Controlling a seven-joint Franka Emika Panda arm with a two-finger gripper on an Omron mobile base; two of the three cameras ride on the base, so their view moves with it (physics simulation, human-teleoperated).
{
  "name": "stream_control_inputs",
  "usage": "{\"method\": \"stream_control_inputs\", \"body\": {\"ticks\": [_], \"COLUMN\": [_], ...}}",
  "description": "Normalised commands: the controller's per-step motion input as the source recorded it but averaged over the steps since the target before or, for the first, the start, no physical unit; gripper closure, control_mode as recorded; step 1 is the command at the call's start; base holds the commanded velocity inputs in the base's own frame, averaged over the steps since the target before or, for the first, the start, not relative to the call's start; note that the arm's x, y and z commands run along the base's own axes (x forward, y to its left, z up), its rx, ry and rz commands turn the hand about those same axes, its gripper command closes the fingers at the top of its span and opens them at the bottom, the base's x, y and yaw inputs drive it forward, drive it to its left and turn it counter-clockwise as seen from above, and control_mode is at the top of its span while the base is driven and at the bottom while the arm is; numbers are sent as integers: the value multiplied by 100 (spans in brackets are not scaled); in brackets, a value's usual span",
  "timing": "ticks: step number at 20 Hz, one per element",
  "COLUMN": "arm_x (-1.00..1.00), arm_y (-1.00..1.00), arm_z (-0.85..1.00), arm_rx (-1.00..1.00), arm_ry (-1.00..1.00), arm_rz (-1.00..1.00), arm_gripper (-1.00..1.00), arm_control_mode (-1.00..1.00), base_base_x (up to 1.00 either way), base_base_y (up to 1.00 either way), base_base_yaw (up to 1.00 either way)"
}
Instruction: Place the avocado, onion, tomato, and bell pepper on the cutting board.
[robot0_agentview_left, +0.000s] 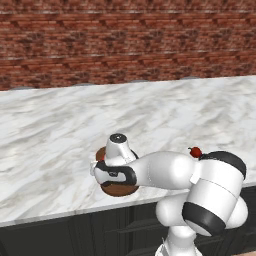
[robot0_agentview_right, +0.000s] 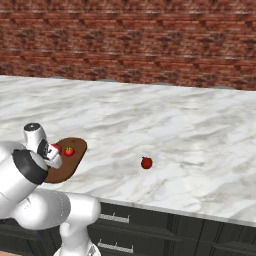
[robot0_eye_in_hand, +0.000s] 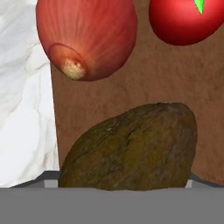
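While the avocado (robot0_eye_in_hand: 131, 148), onion (robot0_eye_in_hand: 85, 37) and tomato (robot0_agentview_right: 69, 151) are crowded on the board (robot0_agentview_right: 75, 162) near the counter's (robot0_agentview_right: 190, 145) front edge, the pepper (robot0_agentview_right: 146, 162) is left alone on open marble before a brick wall (robot0_agentview_right: 130, 40); whether the gripper is released or grasping cannot be told.

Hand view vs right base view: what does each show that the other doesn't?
Hand view alone: the avocado up close, lying on the cutting board just in front of the camera, and the onion with its pale root end. Right base view alone: the bell pepper sitting apart on the marble counter, off the board, plus the brick wall and the arm over the board's near end. Both: the cutting board and the tomato with its green top resting on it.
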Motion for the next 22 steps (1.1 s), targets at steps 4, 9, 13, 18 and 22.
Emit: {"method": "stream_control_inputs", "body": {"ticks": [4, 9, 13, 18, 22], "arm_x": [-4, -4, -11, -25, -26], "arm_y": [0, 0, -10, -23, -22], "arm_z": [0, 0, 0, 14, 37], "arm_rx": [0, 0, 0, 0, 0], "arm_ry": [0, 0, -1, -9, -14], "arm_rz": [0, 0, 0, 0, 0], "arm_gripper": [-100, -100, -100, -100, -100], "arm_control_mode": [-100, -100, -100, -100, -100], "base_base_x": [0, 0, 0, 0, 0], "base_base_y": [0, 0, 0, 0, 0], "base_base_yaw": [0, 0, 0, 0, 0]}}
